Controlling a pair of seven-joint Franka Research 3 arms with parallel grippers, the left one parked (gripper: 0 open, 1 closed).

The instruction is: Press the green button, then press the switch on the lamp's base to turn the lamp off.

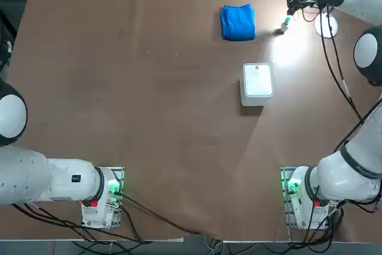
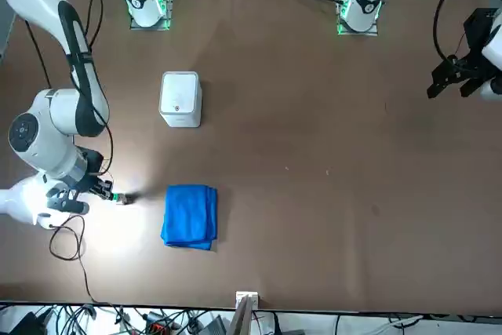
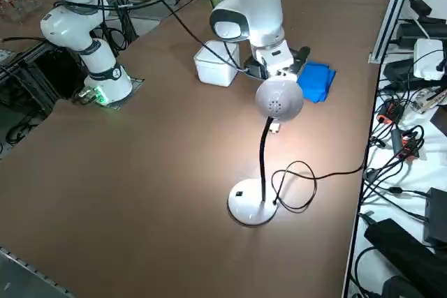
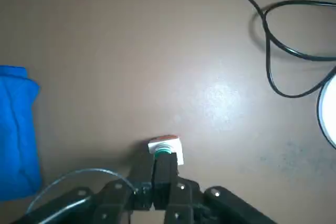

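We find no text, label, brand, number or sign that we can read anywhere on the table or on the things around it. The white box [image 1: 258,83] carries a small dark mark on its top, but we cannot make it out. The left arm's link [image 1: 59,178] shows a small dark square patch near its base, and we cannot read that either.

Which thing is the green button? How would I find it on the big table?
Find the bright patch the lamp throws on the brown table. Beside it lies a folded blue cloth. Between cloth and lamp's base sits the green button, tiny, white-bodied, green-capped, under the shut right gripper.
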